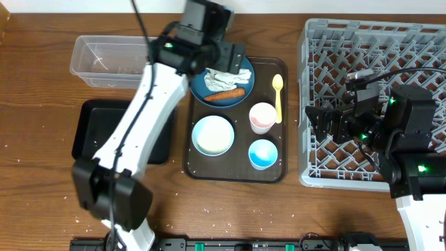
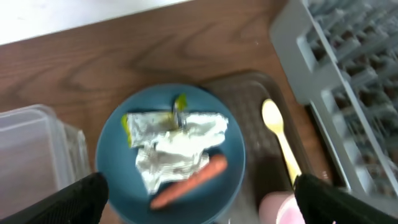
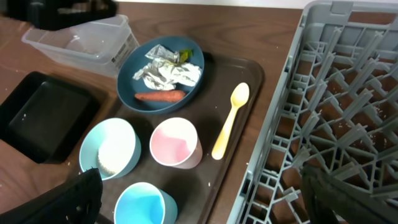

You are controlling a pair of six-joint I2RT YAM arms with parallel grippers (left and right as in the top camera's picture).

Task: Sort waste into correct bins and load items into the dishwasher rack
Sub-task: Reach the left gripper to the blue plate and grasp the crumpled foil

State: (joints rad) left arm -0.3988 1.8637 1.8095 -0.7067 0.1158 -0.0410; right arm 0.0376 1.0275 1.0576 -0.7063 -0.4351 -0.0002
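Note:
The dark-blue plate (image 1: 209, 86) holds crumpled white tissue (image 2: 177, 149), a green-yellow wrapper (image 2: 132, 123) and an orange carrot stick (image 2: 189, 180). My left gripper (image 2: 202, 211) hovers open high above the plate, holding nothing. On the brown serving tray, a yellow spoon (image 1: 278, 97), a pink cup (image 1: 262, 117), a light-blue cup (image 1: 263, 153) and a light-blue bowl (image 1: 212, 134) with rice in it stand beside the plate. My right gripper (image 1: 324, 122) is open and empty over the left edge of the grey dishwasher rack (image 1: 376, 63).
A clear plastic tub (image 1: 111, 61) stands at the back left, with a shallow black tray (image 1: 104, 122) in front of it. The brown serving tray (image 1: 233, 172) lies between these bins and the rack. A few white grains dot the wooden table.

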